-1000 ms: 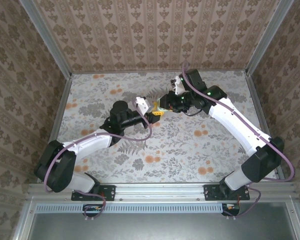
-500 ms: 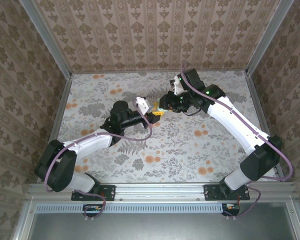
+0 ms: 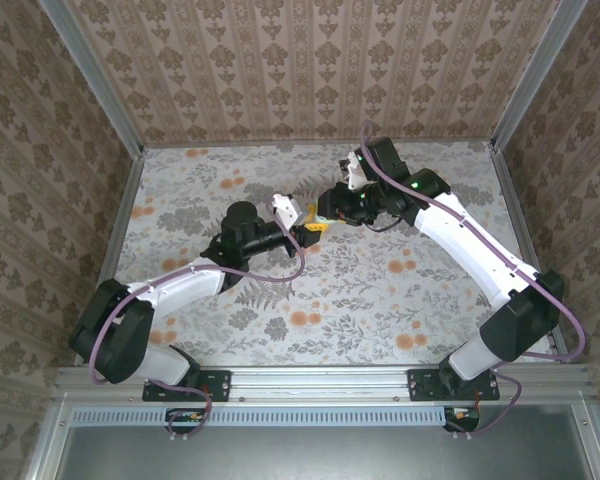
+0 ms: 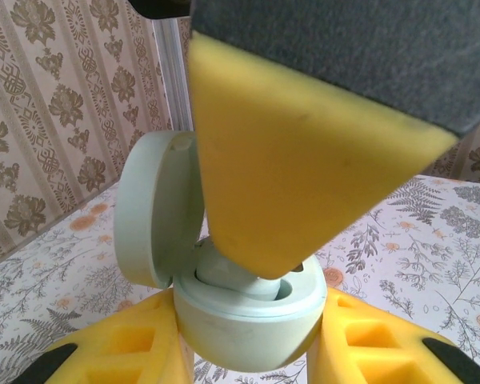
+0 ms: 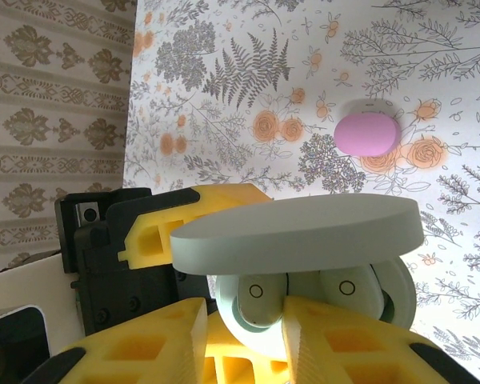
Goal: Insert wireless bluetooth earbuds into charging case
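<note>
My left gripper (image 4: 252, 340) is shut on the mint-green charging case (image 4: 248, 320), whose lid (image 4: 156, 208) is swung open. Two mint earbuds lie in its wells: one (image 5: 262, 300) between my right gripper's fingertips and one (image 5: 348, 290) beside it. My right gripper (image 5: 244, 312) reaches into the case from above. Its right finger touches the earbud and its left finger stands a little apart, so it reads as open. In the left wrist view that finger (image 4: 288, 160) covers most of the earbud (image 4: 232, 276). From above, both grippers (image 3: 308, 232) (image 3: 323, 218) meet mid-table.
A pink oval case (image 5: 366, 134) lies shut on the floral table (image 5: 432, 72), beyond the held case. Patterned walls enclose the table (image 3: 400, 300) on three sides. Both arms cross the middle of the table in the top view.
</note>
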Motion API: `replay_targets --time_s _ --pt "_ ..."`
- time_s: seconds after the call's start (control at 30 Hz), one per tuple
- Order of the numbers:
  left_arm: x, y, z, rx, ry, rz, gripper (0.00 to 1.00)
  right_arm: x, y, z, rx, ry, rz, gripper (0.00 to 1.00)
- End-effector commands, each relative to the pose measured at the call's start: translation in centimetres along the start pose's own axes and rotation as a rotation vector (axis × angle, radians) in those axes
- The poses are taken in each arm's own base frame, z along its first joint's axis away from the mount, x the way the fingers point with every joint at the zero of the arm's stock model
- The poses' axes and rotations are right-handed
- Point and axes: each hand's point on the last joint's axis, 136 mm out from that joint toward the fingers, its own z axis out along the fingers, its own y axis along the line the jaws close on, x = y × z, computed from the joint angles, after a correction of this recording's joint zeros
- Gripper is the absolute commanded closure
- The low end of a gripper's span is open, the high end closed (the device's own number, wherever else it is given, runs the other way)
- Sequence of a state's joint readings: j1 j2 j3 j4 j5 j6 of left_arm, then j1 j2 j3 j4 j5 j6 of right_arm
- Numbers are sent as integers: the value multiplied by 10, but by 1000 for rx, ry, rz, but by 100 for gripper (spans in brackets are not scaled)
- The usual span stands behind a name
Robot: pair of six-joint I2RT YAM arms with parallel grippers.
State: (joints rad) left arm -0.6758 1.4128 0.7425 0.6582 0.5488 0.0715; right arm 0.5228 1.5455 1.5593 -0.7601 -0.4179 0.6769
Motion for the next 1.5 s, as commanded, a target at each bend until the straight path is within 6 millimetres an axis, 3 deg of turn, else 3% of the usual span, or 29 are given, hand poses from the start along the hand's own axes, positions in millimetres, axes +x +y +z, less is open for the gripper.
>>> replay_targets --time_s 0.0,0.27,1.47 --pt "-26 1 2 -4 -64 40 66 -5 12 -16 -12 -41 -32 64" --pt "-28 1 0 -12 -69 45 66 -6 15 -28 -25 -77 -41 65" --pt "-36 0 -7 -19 -68 49 66 -10 4 -13 -22 -80 -48 77"
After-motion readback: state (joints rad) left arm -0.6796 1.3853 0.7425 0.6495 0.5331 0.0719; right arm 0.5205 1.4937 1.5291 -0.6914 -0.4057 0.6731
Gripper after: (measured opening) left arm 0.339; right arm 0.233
